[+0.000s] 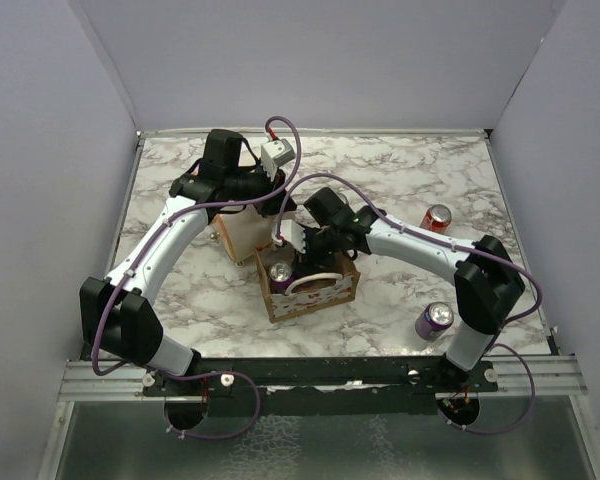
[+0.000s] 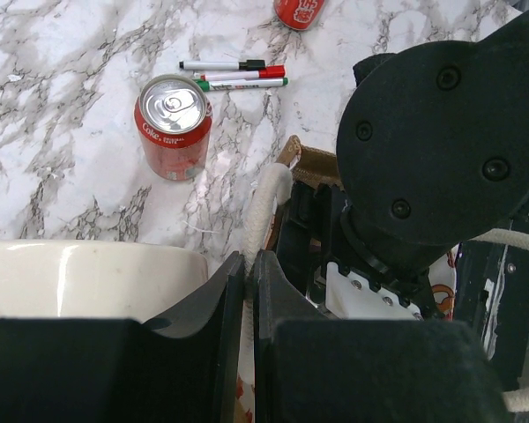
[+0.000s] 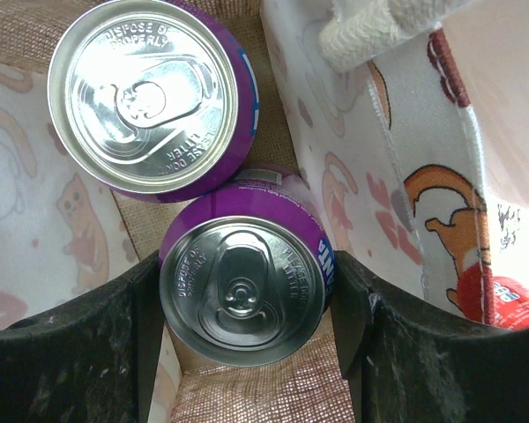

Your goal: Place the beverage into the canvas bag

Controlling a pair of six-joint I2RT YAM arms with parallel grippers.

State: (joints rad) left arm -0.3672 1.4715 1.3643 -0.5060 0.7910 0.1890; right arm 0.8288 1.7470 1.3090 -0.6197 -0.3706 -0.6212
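The beverage, a purple can (image 3: 242,295), stands upright inside the canvas bag (image 3: 370,159), touching a second purple can (image 3: 145,92) that shares the bag. The right gripper (image 3: 247,304) grasps it, one finger on each flank. We judge the step in hand to be the release. We should lower until the can bears on the bag's floor, which we cannot see, and part the fingers only a little, since the bag's wall lies close outside one of them. Then we should rise straight up, clear of the white handle (image 3: 370,31). The left gripper (image 2: 249,282) is clenched at a loop handle (image 2: 269,198) of the bag; whether it pinches the rope we cannot tell.
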